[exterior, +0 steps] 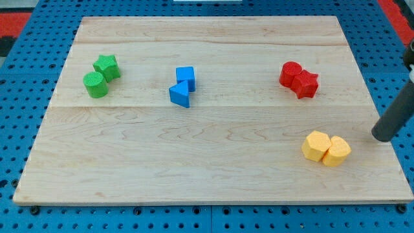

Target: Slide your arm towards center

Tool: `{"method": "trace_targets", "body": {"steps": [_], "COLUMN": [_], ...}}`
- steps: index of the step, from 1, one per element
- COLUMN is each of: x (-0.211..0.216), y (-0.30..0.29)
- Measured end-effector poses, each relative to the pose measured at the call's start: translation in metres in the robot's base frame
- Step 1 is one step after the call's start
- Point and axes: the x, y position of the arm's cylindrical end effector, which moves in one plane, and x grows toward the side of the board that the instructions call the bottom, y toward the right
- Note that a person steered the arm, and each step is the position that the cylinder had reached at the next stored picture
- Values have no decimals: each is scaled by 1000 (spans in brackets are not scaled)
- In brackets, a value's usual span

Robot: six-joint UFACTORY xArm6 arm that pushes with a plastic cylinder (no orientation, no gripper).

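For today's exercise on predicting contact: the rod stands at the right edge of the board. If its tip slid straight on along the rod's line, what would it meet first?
I can't say for certain what would come first for my tip; depth is unclear.

Place: a robotics lab bench.
Evidence: pale wooden board (213, 168) laid on blue perforated metal pegboard table (39, 97), red matting (16, 19) beyond.

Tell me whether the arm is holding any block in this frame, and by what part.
Nothing is held. The arm ends in a bare rod, no pincer. My tip sits at the view's right edge, apart from the two yellow blocks, touching none.
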Motion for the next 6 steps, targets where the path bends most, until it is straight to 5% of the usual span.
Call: {"method": "trace_targets", "body": {"steps": [2, 3, 6], "x": [47, 91, 52], "y": [-6, -66, -209]}}
